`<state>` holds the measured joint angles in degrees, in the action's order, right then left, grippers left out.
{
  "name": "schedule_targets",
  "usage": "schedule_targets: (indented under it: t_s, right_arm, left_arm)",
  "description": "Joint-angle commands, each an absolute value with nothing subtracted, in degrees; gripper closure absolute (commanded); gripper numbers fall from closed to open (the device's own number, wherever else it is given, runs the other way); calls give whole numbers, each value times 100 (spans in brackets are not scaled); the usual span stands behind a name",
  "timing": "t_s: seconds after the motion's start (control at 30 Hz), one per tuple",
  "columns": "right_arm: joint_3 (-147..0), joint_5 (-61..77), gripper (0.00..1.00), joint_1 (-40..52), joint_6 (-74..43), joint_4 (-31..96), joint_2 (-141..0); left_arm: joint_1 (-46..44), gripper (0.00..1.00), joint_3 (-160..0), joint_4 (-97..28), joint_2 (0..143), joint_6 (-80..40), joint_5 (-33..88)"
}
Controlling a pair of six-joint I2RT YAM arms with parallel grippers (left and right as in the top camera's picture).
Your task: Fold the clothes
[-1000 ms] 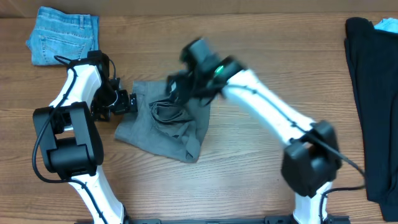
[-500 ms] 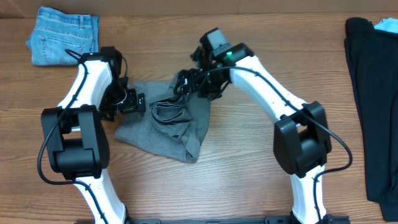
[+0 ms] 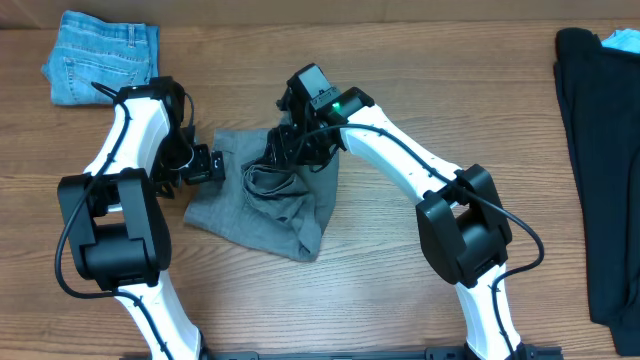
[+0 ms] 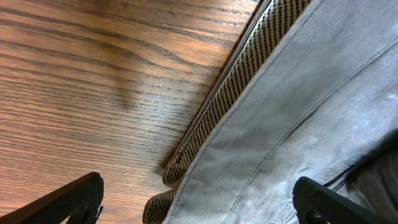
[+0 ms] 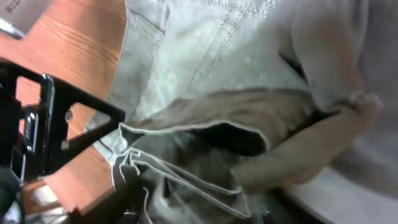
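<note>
Left gripper (image 4: 196, 186) is hovering, jaws wide and empty, at the wrinkled grey woven shorts (image 3: 262, 222), near folded light-blue denim jeans (image 3: 105, 55); folds are hiding the jaws of the right gripper (image 3: 288, 150), state unclear

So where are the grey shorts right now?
Overhead, the grey shorts lie crumpled left of centre, between the left gripper at their left edge and the right gripper at their top.

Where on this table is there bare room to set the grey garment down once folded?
Bare wood between the right arm and the black garment, and along the far edge right of the denim jeans. Crowded centre-left, where left hand and right hand meet the grey garment.
</note>
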<state>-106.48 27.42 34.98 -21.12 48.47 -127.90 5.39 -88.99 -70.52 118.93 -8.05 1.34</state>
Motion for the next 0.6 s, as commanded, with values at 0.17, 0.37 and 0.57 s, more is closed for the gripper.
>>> schedule_targets:
  t_s: [0.17,0.37,0.57]
  right_arm:
    - [-10685,2362,95,3503,-2926,1396,-12818]
    - [-11804,2370,14,2060,-2477,4582,-12278]
    - [-11858,2840,8,165,-1833,6615,-12038]
  left_arm:
    - [537,0,-9028,-7170,11686,-847,318]
    - [-25,0,-9028,-6386,10020,-130,805]
    - [-1179,0,-9028,-5308,10462,1048,1441]
